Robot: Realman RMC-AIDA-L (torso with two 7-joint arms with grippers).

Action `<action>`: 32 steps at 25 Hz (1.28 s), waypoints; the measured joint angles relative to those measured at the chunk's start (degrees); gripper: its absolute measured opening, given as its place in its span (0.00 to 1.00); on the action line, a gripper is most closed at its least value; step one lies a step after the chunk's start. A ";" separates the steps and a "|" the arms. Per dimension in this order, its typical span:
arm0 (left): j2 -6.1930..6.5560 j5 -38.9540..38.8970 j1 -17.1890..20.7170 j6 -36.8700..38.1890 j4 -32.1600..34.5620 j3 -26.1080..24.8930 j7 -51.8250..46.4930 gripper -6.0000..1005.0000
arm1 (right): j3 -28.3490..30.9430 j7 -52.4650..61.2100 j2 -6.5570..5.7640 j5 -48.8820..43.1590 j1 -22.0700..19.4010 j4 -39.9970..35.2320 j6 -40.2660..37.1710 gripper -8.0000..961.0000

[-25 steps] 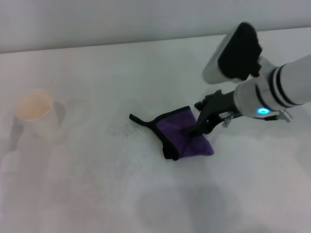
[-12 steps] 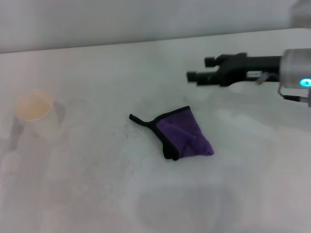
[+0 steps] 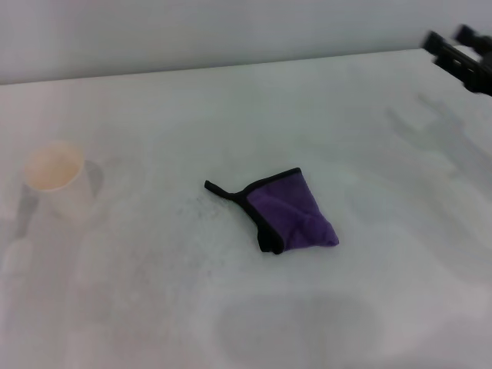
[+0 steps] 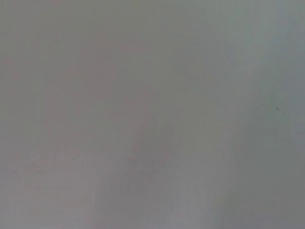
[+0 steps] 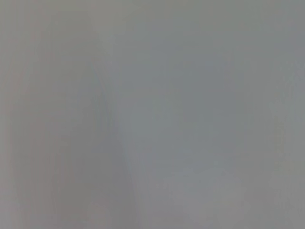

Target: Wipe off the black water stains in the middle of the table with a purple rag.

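Observation:
The purple rag [image 3: 293,211] lies folded on the white table [image 3: 138,307] near its middle, with its black loop pointing left. No black blot shows; only faint grey specks [image 3: 196,207] lie on the table just left of the rag. My right gripper [image 3: 447,40] is at the far right edge of the head view, raised and far from the rag, with its fingers apart and holding nothing. My left gripper is out of view. Both wrist views show only a blank grey surface.
A white paper cup [image 3: 54,173] stands upright at the left side of the table. The table's back edge [image 3: 231,68] meets a plain grey wall.
My right gripper has let go of the rag, lifted and pulled back up and to the right, almost out of view. The rag stays where it was.

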 joint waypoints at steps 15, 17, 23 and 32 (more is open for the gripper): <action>-0.16 -0.15 -1.39 -0.95 -1.35 0.00 0.40 0.89 | 20.46 -56.22 0.16 3.05 1.29 23.81 -9.90 0.90; -0.17 -0.16 -1.45 -1.22 -1.37 0.01 0.41 0.89 | 20.64 -55.19 0.16 3.05 1.29 23.90 -9.93 0.90; -0.18 -0.19 -1.66 -1.51 -1.41 0.01 0.44 0.89 | 21.75 -52.97 0.16 3.05 1.24 24.69 -10.06 0.91; -0.28 -1.97 -2.06 -2.12 -1.41 0.04 0.44 0.89 | 21.89 -51.68 0.16 3.05 0.55 26.87 -10.55 0.90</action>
